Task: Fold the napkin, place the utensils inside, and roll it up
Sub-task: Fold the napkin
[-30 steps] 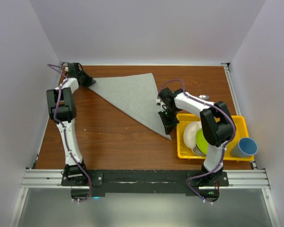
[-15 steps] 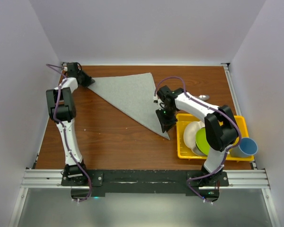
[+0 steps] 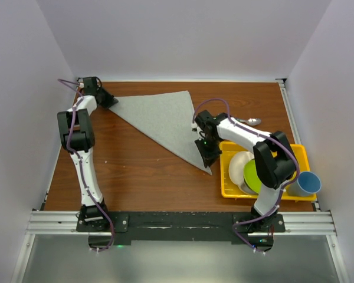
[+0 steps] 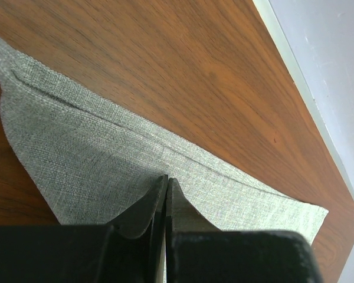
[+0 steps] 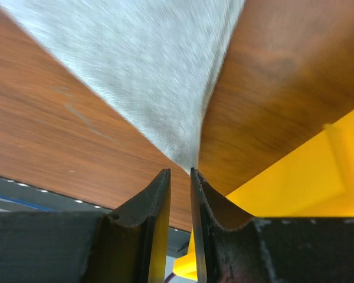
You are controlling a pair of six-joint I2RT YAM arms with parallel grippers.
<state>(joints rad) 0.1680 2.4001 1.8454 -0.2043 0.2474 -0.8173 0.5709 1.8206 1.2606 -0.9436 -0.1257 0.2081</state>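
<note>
The grey napkin point(image 3: 162, 121) lies folded into a triangle on the wooden table. My left gripper point(image 3: 109, 100) is at its far left corner. In the left wrist view its jaws are shut, with the tips point(image 4: 166, 180) resting on the flat napkin point(image 4: 88, 159), and no cloth shows between them. My right gripper point(image 3: 207, 156) is over the napkin's near tip point(image 3: 210, 171). In the right wrist view its fingers stand a narrow gap apart, and the napkin tip point(image 5: 189, 153) ends just ahead of them. The silver spoon point(image 3: 248, 121) lies on the table behind the tray.
A yellow tray point(image 3: 301, 154) at the right holds a white bowl point(image 3: 238, 165) and a green plate point(image 3: 252, 175). A blue cup point(image 3: 305, 184) stands at its near right corner. The tray's edge point(image 5: 307, 171) is close to my right fingers.
My right gripper shifted a little left and then back near the napkin's near tip. The tip barely moved. The left arm has not moved.
</note>
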